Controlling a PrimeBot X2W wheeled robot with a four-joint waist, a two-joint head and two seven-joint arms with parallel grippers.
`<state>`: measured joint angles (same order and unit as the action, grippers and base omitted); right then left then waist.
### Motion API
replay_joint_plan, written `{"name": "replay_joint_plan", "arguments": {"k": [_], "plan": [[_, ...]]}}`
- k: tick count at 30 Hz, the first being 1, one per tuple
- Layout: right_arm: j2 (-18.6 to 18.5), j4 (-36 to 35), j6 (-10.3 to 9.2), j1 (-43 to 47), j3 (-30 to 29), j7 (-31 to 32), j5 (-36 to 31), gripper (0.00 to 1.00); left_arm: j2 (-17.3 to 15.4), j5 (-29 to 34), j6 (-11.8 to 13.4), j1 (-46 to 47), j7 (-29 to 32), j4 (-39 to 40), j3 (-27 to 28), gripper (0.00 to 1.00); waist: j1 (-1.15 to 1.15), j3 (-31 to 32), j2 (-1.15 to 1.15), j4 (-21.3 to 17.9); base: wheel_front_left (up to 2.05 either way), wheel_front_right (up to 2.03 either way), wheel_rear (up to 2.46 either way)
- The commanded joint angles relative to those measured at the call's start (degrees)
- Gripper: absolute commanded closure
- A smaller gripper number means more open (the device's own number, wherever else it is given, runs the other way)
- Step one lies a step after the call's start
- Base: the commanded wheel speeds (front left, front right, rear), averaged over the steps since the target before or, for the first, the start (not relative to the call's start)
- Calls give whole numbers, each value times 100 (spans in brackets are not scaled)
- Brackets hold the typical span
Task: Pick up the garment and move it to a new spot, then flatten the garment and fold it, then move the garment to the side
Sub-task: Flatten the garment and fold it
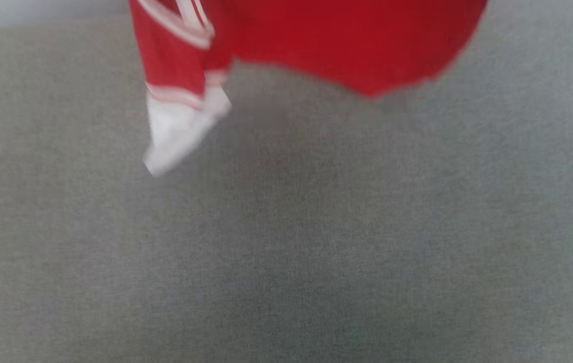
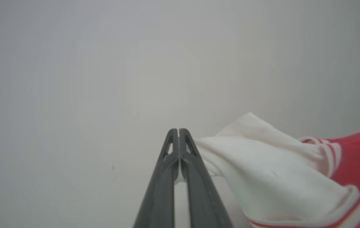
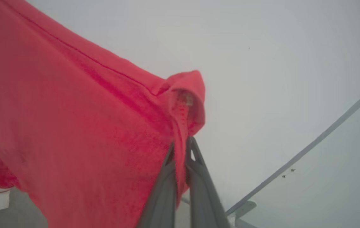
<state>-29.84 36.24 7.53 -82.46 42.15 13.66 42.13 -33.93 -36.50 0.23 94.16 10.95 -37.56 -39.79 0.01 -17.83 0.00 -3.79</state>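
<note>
Your left gripper [image 2: 179, 131] barely pinches the jersey's [image 1: 357, 45] sleeve [image 2: 262, 164], right gripper [image 3: 180, 142] clamps its hem [image 3: 186, 91]; the sleeve may slip onto the grey cloth [image 1: 286, 252].

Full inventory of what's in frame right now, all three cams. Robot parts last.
garment: 1, red with white sleeves and red-white striped trim, held up at the top of the head view, one white sleeve dangling
fabric surface: 1, grey, below the garment
pale background: 1, plain light grey, behind the fingers in the left wrist view
thin bar: 1, grey, runs diagonally at the right of the right wrist view
left gripper: 1, dark, shut on white sleeve cloth
right gripper: 1, dark, shut on a red edge of the garment
</note>
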Motion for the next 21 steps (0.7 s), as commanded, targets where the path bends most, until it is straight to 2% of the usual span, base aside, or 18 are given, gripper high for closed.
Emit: {"name": "replay_joint_plan", "arguments": {"k": [1,5,6,9,12,16,21], "plan": [[36,108,-8,-84,-31,-128,-121,100,-8,113,15,145,-146,-83,22,100,-1,-317,0,-12,0,0,0],[301,787,-9,-517,-288,-988,-762,100,158,469,61,755,-1162,-521,35,100,-1,-655,0,24,0,0,0],[435,1163,-9,-689,-412,-1463,-1158,100,223,659,106,1030,-1710,-711,42,100,-1,-784,0,58,0,0,0],[687,1702,-9,-873,-603,-2035,-1709,100,341,783,63,1253,-2318,-1004,36,100,-1,-920,0,115,0,0,0],[939,2139,-9,-839,-621,-2153,-1968,100,468,776,-152,1201,-2500,-1275,-4,100,-1,-995,0,212,0,0,0],[1110,2493,-9,-597,-478,-2097,-1985,100,631,587,-487,832,-2538,-1693,-89,100,-1,-1012,0,339,0,0,0],[1171,2645,-9,-102,-217,-1866,-1705,100,677,278,-725,166,-2140,-2091,-294,100,-1,-910,0,465,0,0,0]]}}
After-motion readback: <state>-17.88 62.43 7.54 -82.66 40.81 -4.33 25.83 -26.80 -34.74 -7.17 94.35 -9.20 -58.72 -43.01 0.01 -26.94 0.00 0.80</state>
